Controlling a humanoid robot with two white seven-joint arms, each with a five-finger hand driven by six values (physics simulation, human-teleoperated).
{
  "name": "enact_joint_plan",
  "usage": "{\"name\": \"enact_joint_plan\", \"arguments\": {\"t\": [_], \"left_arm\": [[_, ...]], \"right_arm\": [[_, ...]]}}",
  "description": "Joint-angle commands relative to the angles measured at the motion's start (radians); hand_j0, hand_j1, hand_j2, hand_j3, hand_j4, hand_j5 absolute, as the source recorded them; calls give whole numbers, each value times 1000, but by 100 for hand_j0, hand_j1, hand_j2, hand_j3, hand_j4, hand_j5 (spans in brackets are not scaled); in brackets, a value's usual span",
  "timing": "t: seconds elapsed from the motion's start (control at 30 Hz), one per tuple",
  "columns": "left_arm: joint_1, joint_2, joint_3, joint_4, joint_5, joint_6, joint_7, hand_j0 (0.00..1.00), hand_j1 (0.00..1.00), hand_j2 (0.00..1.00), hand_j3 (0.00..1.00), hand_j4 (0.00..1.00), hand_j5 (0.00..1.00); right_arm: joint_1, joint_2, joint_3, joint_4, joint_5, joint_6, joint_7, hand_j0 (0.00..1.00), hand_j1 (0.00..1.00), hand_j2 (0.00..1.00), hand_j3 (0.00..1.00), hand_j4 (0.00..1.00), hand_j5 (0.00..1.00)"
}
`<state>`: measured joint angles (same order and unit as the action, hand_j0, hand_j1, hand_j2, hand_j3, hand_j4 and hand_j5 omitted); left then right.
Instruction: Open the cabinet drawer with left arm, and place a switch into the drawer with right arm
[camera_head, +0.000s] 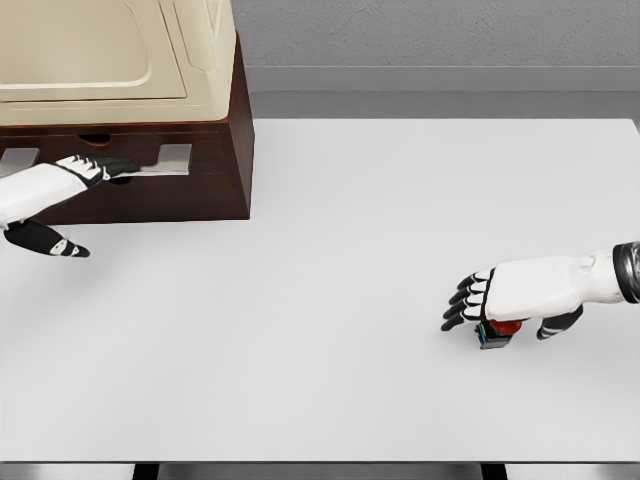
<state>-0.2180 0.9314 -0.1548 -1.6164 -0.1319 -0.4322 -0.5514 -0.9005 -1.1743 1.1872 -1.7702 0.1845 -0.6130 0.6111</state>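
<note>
A dark brown cabinet (215, 150) with a cream top stands at the back left. Its drawer front (160, 185) looks closed and carries a silver handle bar (172, 157). My left hand (75, 175) comes in from the left edge. Its fingers (112, 167) lie stretched out against the handle, with the thumb (50, 243) hanging well below it. The switch (497, 333), a small dark block with a red button, lies on the white table at the right. Just above it hovers my right hand (500, 293), fingers extended leftward and not closed around the switch, which it partly hides.
The white table (330, 250) spans the whole view, with its front edge at the bottom. A grey wall runs along the back. The cabinet's right side panel faces the middle of the table.
</note>
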Motion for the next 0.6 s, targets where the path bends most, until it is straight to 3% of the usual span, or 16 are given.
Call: {"name": "enact_joint_plan", "arguments": {"t": [0.0, 0.37, 0.57], "left_arm": [[2, -9, -14, -39, 117, -39, -19, 100, 100, 100, 100, 100, 100], [22, -5, 11, -65, 118, -138, -18, 100, 100, 100, 100, 100, 100], [86, -5, 69, -99, 118, -174, -18, 100, 100, 100, 100, 100, 100]], "right_arm": [[2, 1, 0, 0, -5, 2, 0, 100, 100, 100, 100, 100, 100], [3, -1, 0, 0, -5, 2, 0, 100, 100, 100, 100, 100, 100], [2, -1, 8, 0, -5, 2, 0, 100, 100, 100, 100, 100, 100]]}}
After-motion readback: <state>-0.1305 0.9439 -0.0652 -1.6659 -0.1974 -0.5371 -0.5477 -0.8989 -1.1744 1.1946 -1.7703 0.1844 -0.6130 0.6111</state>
